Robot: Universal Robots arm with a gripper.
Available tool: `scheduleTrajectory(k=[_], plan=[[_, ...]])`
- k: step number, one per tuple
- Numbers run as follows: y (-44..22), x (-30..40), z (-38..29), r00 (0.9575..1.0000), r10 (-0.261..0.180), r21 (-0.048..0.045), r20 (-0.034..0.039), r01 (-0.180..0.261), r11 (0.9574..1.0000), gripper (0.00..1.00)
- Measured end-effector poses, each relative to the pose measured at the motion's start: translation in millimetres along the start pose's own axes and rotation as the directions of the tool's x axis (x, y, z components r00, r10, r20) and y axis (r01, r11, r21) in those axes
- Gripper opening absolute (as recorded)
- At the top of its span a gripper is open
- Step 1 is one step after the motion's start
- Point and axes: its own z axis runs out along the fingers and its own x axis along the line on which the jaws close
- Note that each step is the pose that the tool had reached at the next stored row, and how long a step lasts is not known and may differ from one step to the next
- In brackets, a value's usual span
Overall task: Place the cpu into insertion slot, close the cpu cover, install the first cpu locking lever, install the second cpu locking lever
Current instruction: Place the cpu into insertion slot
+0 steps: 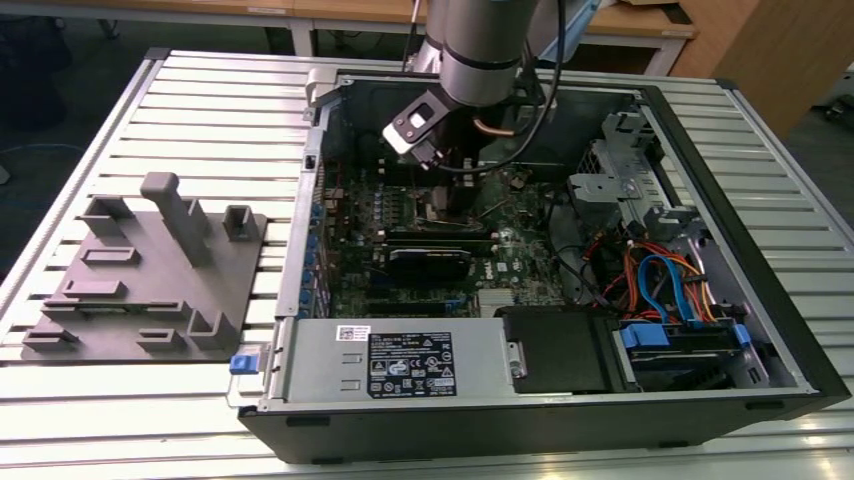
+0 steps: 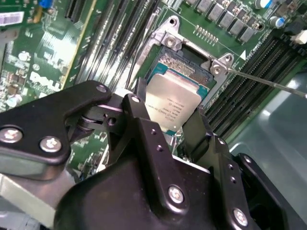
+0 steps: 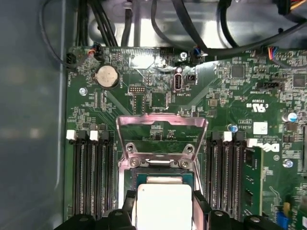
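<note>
Arm: reaching down into the open computer case, over the green motherboard.
Gripper: narrowed to the chip's width, black fingers set against two opposite edges of the cpu, holding it.
Cpu: silver-grey top facing up, held between the fingers directly over the insertion slot. Not squarely seated, judging by the strip of socket contacts showing past its far edge in both wrist views.
Insertion slot in the first wrist view: partly covered by the cpu, flanked on both sides by rows of black memory slots.
Cpu cover: standing open, tilted up off the socket at its hinged side (two screws at the base), not touching the chip.
Thin metal rod: running out from a screwed corner of the socket frame, lifted off the board.
Coin cell: on the board beyond the cover.
Table: slatted metal under the case, with a grey fixture at the exterior view's left, well apart from the arm.
</note>
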Motion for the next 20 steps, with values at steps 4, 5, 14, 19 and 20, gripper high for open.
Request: scheduleTrajectory(k=[4,5,14,19,20], plan=[[-1.9,0.0,6.8,1.0000,0.001,0.0000,-0.0006,-0.001,1.0000,0.54],[-1.8,0.0,8.1,1.0000,0.002,-0.0001,-0.0007,-0.002,1.0000,0.54],[-4.2,-0.1,13.8,1.0000,0.004,-0.0001,-0.0041,-0.004,1.0000,0.54],[-4.2,0.4,16.5,1.0000,0.004,-0.0001,-0.0042,-0.004,1.0000,0.54],[-4.2,0.7,16.8,1.0000,0.004,-0.0001,-0.0042,-0.004,1.0000,0.54]])
